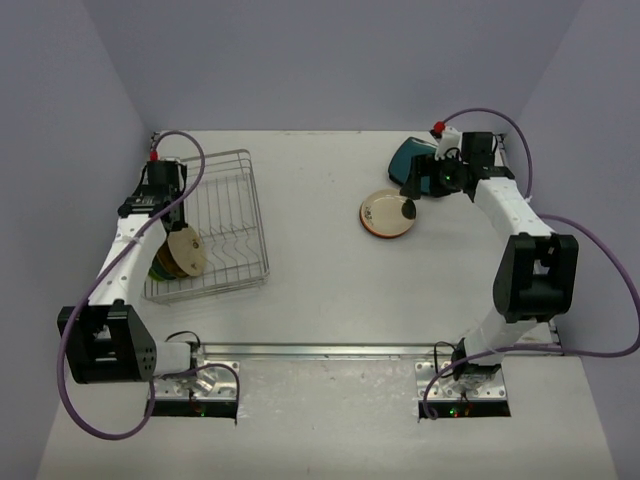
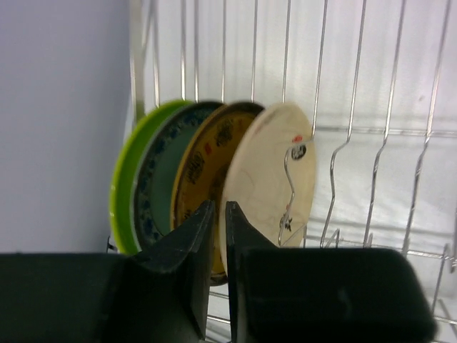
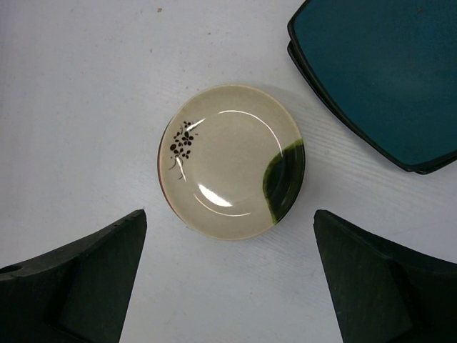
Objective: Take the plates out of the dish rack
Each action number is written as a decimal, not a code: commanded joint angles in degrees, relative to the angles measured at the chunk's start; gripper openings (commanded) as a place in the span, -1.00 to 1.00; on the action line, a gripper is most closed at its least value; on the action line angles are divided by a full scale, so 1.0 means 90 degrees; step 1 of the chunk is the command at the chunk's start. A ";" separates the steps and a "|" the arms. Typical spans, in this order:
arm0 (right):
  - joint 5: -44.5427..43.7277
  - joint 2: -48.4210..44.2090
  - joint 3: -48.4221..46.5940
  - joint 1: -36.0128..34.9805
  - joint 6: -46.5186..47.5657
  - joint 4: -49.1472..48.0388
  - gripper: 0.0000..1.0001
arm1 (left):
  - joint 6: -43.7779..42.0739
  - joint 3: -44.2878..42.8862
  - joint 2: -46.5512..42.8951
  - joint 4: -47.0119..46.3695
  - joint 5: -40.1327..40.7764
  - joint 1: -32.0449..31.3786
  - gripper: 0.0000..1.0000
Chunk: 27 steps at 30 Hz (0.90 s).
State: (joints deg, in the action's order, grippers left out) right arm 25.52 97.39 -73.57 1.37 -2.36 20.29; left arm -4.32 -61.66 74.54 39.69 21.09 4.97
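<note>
The dish rack (image 1: 235,200) of silver wire stands at the left of the table. Several plates stand on edge in its near end: a lime green one (image 2: 125,193), a teal patterned one (image 2: 157,179), a yellow-brown one (image 2: 203,157) and a cream plate (image 2: 271,179). My left gripper (image 2: 218,214) reaches down into the rack (image 2: 357,128), its jaws pinched on the cream plate's rim. My right gripper (image 3: 230,212) hangs open over the table. Just beyond its fingers a cream plate with a green patch (image 3: 228,161) lies flat.
Two dark teal square plates (image 3: 385,71) are stacked at the back right, close to the right gripper (image 1: 410,188). The round cream plate (image 1: 388,214) lies right of centre. The left wall runs close beside the rack.
</note>
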 commanded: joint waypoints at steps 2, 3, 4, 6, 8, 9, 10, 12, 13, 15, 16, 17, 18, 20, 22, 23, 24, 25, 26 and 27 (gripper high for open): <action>0.0013 -0.0610 0.0317 -0.0407 0.0210 -0.0434 0.98 | -0.0448 -0.1010 -0.0790 -0.0259 0.0073 -0.0007 -1.00; 0.0043 -0.0666 0.0369 -0.0480 0.0213 -0.0471 0.98 | -0.0490 -0.1140 -0.0867 -0.0263 -0.0032 -0.0030 -1.00; 0.0090 -0.0713 0.0412 -0.0555 0.0212 -0.0508 0.98 | -0.0526 -0.1256 -0.0943 -0.0271 -0.0182 -0.0056 -1.00; 0.0270 -0.0744 0.0446 -0.0684 0.0203 -0.0566 0.98 | -0.0526 -0.1295 -0.1099 -0.0313 -0.0465 -0.0134 -1.00; 0.0355 -0.0763 0.0411 -0.0878 0.0154 -0.0536 0.98 | -0.0484 -0.1261 -0.1075 -0.0210 -0.0366 -0.0299 -1.00; 0.0394 -0.0759 0.0382 -0.0970 0.0122 -0.0507 0.98 | -0.0441 -0.1258 -0.1013 -0.0125 -0.0200 -0.0380 -0.96; 0.0410 -0.0750 0.0351 -0.1073 0.0090 -0.0479 0.98 | -0.0369 -0.1264 -0.0931 -0.0025 -0.0018 -0.0440 -0.80; 0.0426 -0.0752 0.0313 -0.1188 0.0027 -0.0468 0.98 | -0.0115 -0.1231 -0.0802 0.0163 0.0166 -0.0474 -0.42; 0.0419 -0.0738 0.0299 -0.1217 0.0013 -0.0468 0.98 | -0.0057 -0.1153 -0.0787 0.0220 0.0167 -0.0474 -0.21; 0.0402 -0.0707 0.0262 -0.1248 -0.0002 -0.0456 0.98 | 0.0242 -0.0974 -0.0778 0.0338 0.0082 -0.0457 0.16; 0.0387 -0.0685 0.0255 -0.1255 -0.0002 -0.0448 0.98 | 0.0409 -0.0913 -0.0763 0.0375 0.0059 -0.0465 0.21; 0.0385 -0.0683 0.0254 -0.1255 -0.0002 -0.0447 0.98 | 0.0438 -0.0821 -0.0761 0.0377 0.0059 -0.0464 0.22; 0.0355 -0.0665 0.0246 -0.1256 0.0000 -0.0427 0.98 | 0.0761 -0.0652 -0.0733 0.0392 0.0059 -0.0455 0.21; 0.0290 -0.0662 0.0274 -0.1262 0.0034 -0.0400 0.98 | 0.1011 -0.0472 -0.0663 0.0331 0.0097 -0.0465 0.17; 0.0270 -0.0675 0.0321 -0.1264 0.0056 -0.0399 0.98 | 0.1105 -0.0387 -0.0578 0.0306 0.0203 -0.0465 0.10; 0.0243 -0.0693 0.0368 -0.1265 0.0075 -0.0408 0.97 | 0.1177 -0.0376 -0.0433 0.0370 0.0224 -0.0474 0.04; 0.0230 -0.0689 0.0394 -0.1265 0.0076 -0.0420 0.98 | 0.1215 -0.0353 -0.0346 0.0391 0.0225 -0.0463 0.02; 0.0221 -0.0687 0.0414 -0.1262 0.0076 -0.0431 0.98 | 0.1244 -0.0328 -0.0272 0.0407 0.0225 -0.0452 0.00; 0.0221 -0.0694 0.0429 -0.1255 0.0076 -0.0438 0.98 | 0.1251 -0.0299 -0.0215 0.0406 0.0231 -0.0445 -0.01; 0.0219 -0.0695 0.0453 -0.1256 0.0077 -0.0440 0.98 | 0.1252 -0.0271 -0.0143 0.0383 0.0259 -0.0441 -0.03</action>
State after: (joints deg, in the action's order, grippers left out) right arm 28.23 92.60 -69.84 -9.96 -1.91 18.09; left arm 3.89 -64.69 71.53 44.01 21.98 0.84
